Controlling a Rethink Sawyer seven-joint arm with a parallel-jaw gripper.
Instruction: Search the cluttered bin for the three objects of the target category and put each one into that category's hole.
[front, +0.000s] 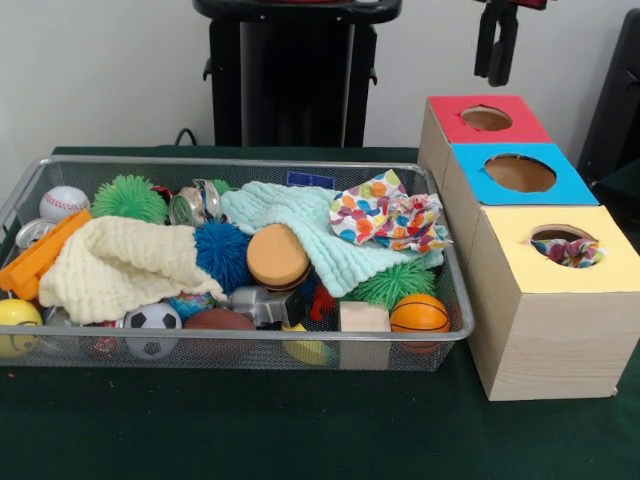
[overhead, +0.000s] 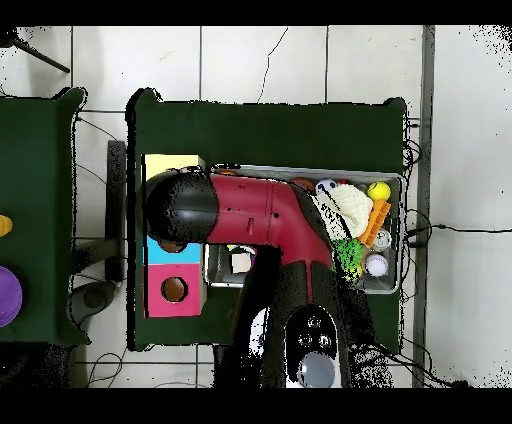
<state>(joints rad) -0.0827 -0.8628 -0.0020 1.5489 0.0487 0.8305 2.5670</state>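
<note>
The wire mesh bin (front: 30, 185) holds mixed toys; in the overhead view its rim (overhead: 398, 232) shows to the right of the arm. One polka-dot fabric bundle lies at the bin's back right, on a mint cloth. A second polka-dot bundle (front: 566, 250) sits inside the yellow-surrounded hole (front: 560, 236) of the wooden box. My gripper (front: 497, 45) hangs high above the box's blue and yellow part, empty, with its fingers closed. In the overhead view the arm hides the gripper and most of the box.
The box also has a blue-surrounded hole (front: 519, 172) and a red-surrounded hole (front: 486, 118). The bin holds a cream cloth (front: 115, 265), spiky balls (front: 221, 252) (front: 130, 198), a baseball (front: 63, 203), a basketball (front: 419, 314), a soccer ball (front: 151, 325), an orange piece (front: 40, 255) and a wooden block (front: 363, 316).
</note>
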